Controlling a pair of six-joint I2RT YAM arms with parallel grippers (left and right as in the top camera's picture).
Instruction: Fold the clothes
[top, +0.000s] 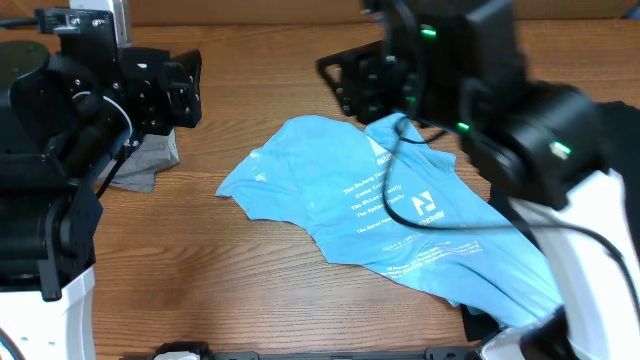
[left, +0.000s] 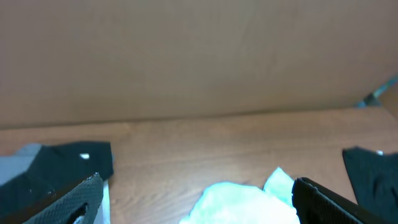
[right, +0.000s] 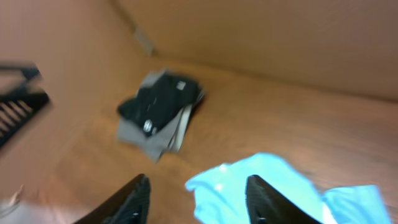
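Two sets of jaws stood apart, both empty: left gripper (left: 199, 182), right gripper (right: 198, 182). Light-blue T-shirt (top: 400, 215) lay spread but rumpled mid-table (top: 250, 280). Grey-and-black pile (right: 158, 115) sat well apart, to its left.

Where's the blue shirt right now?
In the overhead view, the blue shirt lies across the table's middle and right, with the grey clothes pile to its left.

Covered, cropped and blurred parts
The right arm (top: 540, 150) covers the blue T-shirt's (top: 300, 190) lower right side; its white print is too small to read. The left arm (top: 70, 130) hides part of the grey cloth (top: 150, 165). The right wrist view is blurred throughout; the left wrist view crops the left gripper's (left: 198, 199) fingers (left: 74, 199).
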